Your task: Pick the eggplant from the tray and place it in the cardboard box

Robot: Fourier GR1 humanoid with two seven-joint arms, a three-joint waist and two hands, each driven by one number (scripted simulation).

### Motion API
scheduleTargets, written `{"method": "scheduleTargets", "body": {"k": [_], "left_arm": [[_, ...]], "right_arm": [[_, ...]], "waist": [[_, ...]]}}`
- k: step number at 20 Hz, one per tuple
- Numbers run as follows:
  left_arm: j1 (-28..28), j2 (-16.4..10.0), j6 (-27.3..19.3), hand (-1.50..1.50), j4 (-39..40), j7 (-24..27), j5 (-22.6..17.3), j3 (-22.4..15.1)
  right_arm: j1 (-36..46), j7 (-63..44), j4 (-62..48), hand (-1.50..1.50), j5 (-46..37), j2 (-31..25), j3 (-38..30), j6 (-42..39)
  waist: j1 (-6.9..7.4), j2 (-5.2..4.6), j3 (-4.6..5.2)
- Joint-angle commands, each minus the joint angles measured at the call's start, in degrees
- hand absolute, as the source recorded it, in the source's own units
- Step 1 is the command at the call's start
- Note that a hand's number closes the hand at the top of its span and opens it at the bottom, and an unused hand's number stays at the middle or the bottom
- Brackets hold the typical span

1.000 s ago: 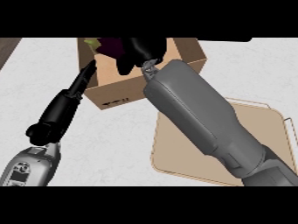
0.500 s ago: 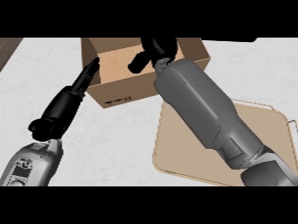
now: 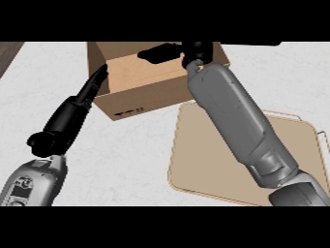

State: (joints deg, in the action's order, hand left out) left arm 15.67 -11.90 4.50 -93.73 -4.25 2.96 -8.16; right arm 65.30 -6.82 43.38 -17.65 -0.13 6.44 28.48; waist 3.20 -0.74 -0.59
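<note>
- Two grey forearms come in from the lower edge; the left forearm [image 3: 32, 184] is at the far left, above the white counter [image 3: 125, 155].
- Above it the left hand [image 3: 71, 118] slants up and to the right, its fingers [image 3: 96, 82] straight and pressed together. Their tips reach the left wall of the cardboard box [image 3: 149, 92] (whether touching or just short, I cannot tell).
- That box stands open on the counter.
- Over its opening hangs the right hand [image 3: 196, 48], with its fingers [image 3: 157, 53] stretched leftward, relaxed and curled round nothing.
- No eggplant is visible: the hand and arm hide part of the box's inside.
- Furthest right, the right forearm [image 3: 232, 121] slants across the tray [image 3: 210, 179], which is tan and lies just beside the box.
</note>
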Motion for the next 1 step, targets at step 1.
{"method": "scheduleTargets", "body": {"k": [1], "left_arm": [[-3.8, 1.8, 1.2, 0.0, 2.0, -2.7, -1.0, -2.3]], "right_arm": [[-3.0, 8.5, 1.0, -1.5, 7.7, -1.0, -7.2, -1.2]], "waist": [[-1.49, -0.11, 0.47]]}}
